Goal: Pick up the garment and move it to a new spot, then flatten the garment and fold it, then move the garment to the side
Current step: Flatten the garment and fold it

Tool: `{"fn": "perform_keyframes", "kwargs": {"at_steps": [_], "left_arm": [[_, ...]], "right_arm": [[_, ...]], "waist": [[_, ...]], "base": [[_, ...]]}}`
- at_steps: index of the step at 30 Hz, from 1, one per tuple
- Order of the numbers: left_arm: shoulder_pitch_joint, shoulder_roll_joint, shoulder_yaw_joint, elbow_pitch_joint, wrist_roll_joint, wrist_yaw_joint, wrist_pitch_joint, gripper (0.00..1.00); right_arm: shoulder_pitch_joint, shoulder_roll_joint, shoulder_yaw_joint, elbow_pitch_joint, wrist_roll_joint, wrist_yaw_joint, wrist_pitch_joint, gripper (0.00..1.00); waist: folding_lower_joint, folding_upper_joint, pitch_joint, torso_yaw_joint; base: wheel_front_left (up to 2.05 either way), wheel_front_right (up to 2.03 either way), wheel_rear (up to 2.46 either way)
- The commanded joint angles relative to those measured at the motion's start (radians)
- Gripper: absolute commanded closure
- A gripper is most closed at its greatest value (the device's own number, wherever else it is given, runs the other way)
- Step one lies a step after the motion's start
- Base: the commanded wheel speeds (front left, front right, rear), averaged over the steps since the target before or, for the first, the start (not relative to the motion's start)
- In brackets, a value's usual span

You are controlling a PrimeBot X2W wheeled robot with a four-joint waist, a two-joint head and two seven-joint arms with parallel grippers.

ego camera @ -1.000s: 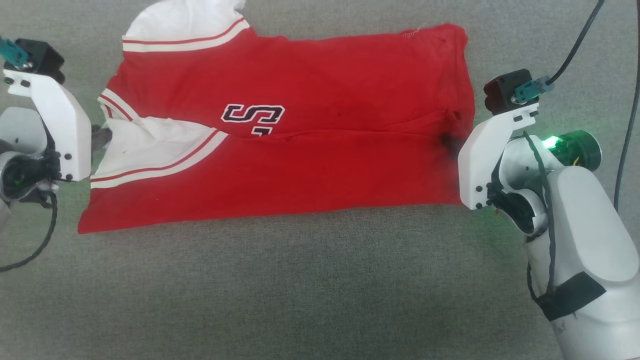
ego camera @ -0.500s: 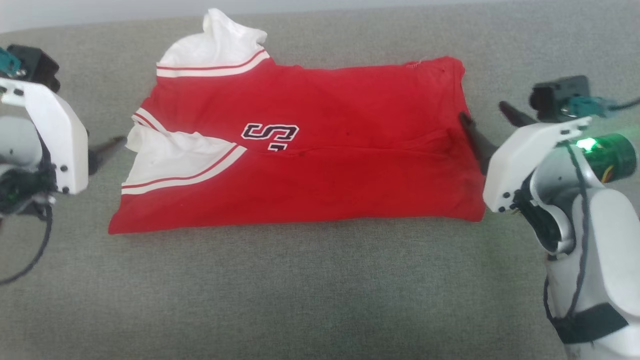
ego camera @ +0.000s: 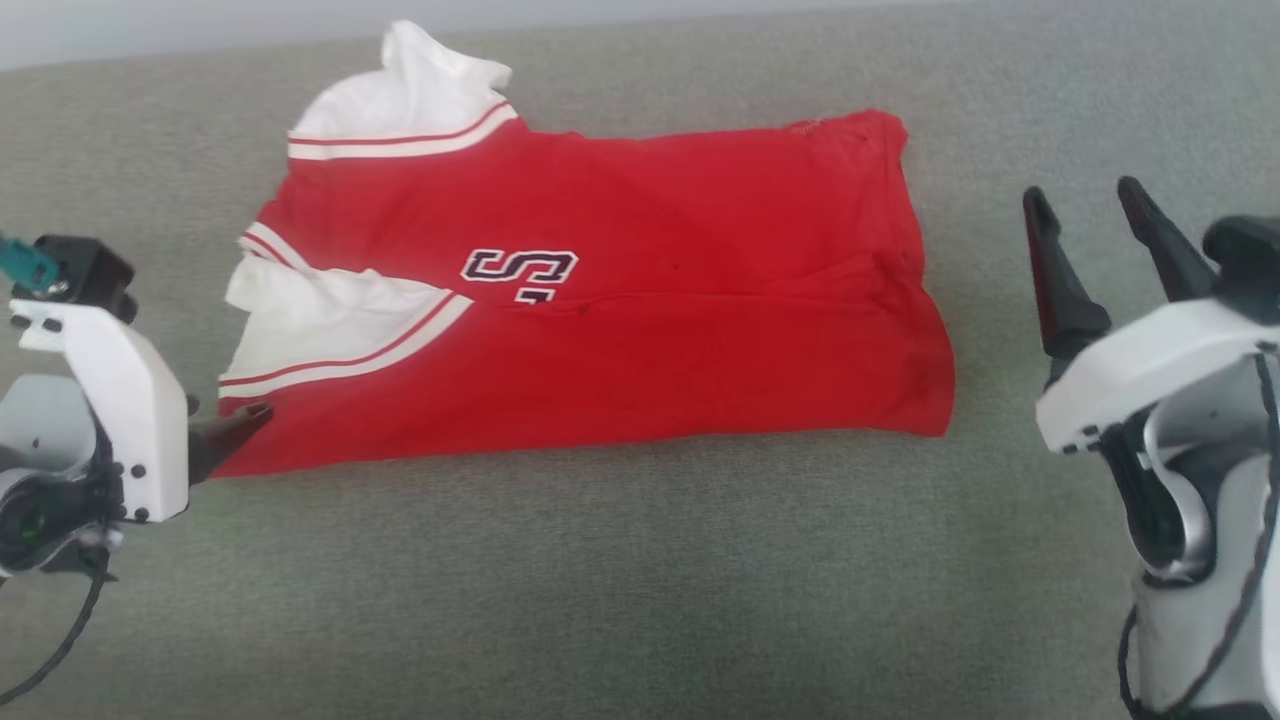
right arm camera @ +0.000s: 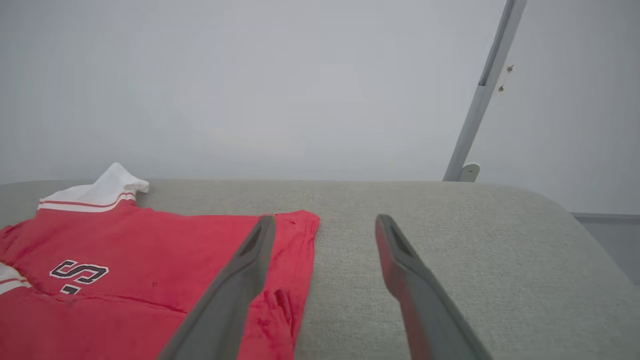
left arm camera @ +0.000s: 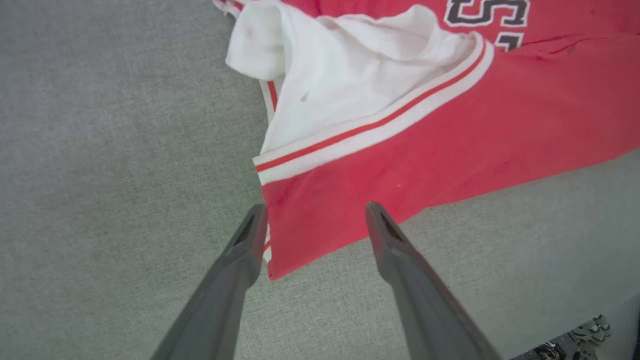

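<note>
Both grippers have let go, but only the right has backed off the shirt. The right gripper (ego camera: 1082,192), a moment ago at the shirt's right edge, now stands apart from it with its fingers spread wide. The left gripper (left arm camera: 315,209), also wide open, has moved from beside the sleeve to the near left corner, which lies between its fingers. The shirt (ego camera: 620,350) rests folded lengthwise on the grey cushion (ego camera: 600,580), its near half laid over the lettering and its white sleeves at the left end. For the next fold or carry, I judge, the left gripper should catch both layers at that corner and the right gripper the matching near right corner. Both should then lift together so the crease holds. The cushion looks flat and woven; behind it are a plain pale wall (right arm camera: 250,75) and a slanted metal pole (right arm camera: 487,85).
</note>
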Motion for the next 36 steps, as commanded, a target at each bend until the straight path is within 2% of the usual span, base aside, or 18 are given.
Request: {"fn": "perform_keyframes", "kwargs": {"at_steps": [1,7,13,17,18,19,30,33,36], "left_arm": [[0.013,0.002,0.004,0.000,-0.005,0.005,-0.005,0.00],[0.054,0.002,0.003,0.061,-0.063,0.014,0.008,0.00],[0.071,-0.047,-0.004,0.161,-0.084,-0.019,0.004,0.00],[0.070,-0.084,-0.013,0.241,-0.094,-0.042,0.025,0.00],[0.067,-0.094,-0.018,0.253,-0.094,-0.054,0.034,0.59],[0.063,-0.104,-0.023,0.267,-0.090,-0.064,0.043,1.00],[0.007,-0.204,-0.037,0.334,-0.053,-0.145,0.050,1.00],[-0.007,-0.242,-0.038,0.357,-0.045,-0.165,0.044,1.00],[-0.011,-0.257,-0.041,0.373,-0.043,-0.173,0.046,1.00]], "right_arm": [[0.016,0.005,-0.003,-0.014,0.001,-0.001,-0.006,0.00],[0.078,0.006,-0.015,-0.064,0.063,-0.001,0.029,0.00],[0.123,0.006,0.008,-0.086,0.086,-0.001,0.111,0.00],[0.135,0.005,0.030,-0.073,0.098,-0.001,0.211,0.00],[0.134,0.005,0.033,-0.068,0.106,-0.001,0.238,0.00],[0.132,0.006,0.038,-0.063,0.108,-0.001,0.268,0.00],[0.044,0.005,0.059,-0.011,0.086,-0.001,0.528,0.00],[0.014,0.006,0.074,0.049,0.069,-0.001,0.638,0.00],[0.006,0.008,0.089,0.102,0.048,-0.001,0.687,0.00]], "waist": [[0.0000,-0.0001,0.013,-0.012],[0.0000,-0.0001,0.044,-0.045],[0.0000,-0.0001,0.067,-0.060],[0.0000,-0.0001,0.076,-0.056],[0.0000,-0.0001,0.078,-0.053],[0.0000,-0.0001,0.079,-0.050],[0.0000,-0.0001,0.105,0.009],[0.0000,-0.0001,0.115,0.036],[0.0000,-0.0001,0.118,0.046]], "base": [[0.00,0.00,0.00],[0.00,0.00,0.00],[0.00,0.00,0.00],[0.00,0.00,0.00],[0.00,0.00,0.00],[0.00,0.00,0.00],[0.00,0.00,0.00],[0.00,0.00,0.00],[0.00,0.00,0.00]]}}
